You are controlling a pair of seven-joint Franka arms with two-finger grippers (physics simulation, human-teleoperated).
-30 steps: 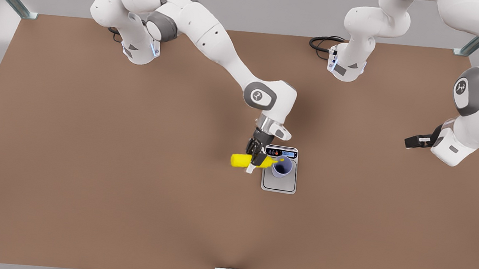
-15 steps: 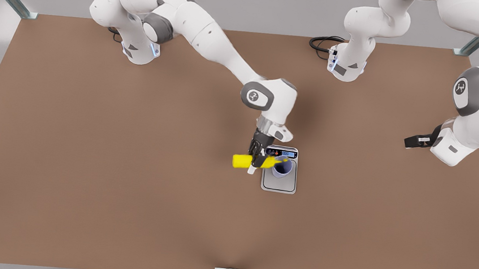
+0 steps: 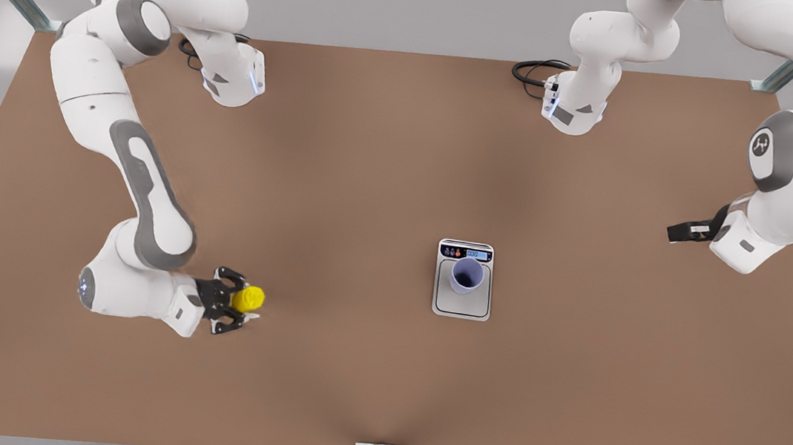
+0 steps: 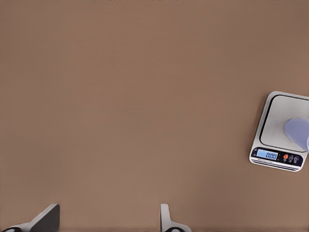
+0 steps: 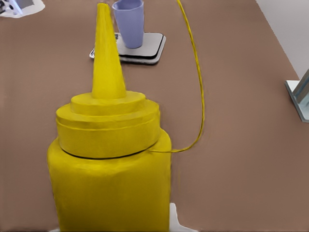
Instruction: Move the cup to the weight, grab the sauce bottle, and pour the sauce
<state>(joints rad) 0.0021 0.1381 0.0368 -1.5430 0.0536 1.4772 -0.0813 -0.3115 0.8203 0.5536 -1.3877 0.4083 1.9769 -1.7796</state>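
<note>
Now the right gripper, low at the front view's left, grasps the small bright yellow squeeze sauce bottle between its fingers. Well apart, the lavender-blue plain cup stands upright on the flat silver-grey weight. High at the front view's right, the left gripper waits with fingers spread.

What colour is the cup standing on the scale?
Lavender-blue, with a dark inside; the cup on the scale shows best in the right wrist view.

One cup, one weight, one sauce bottle.
</note>
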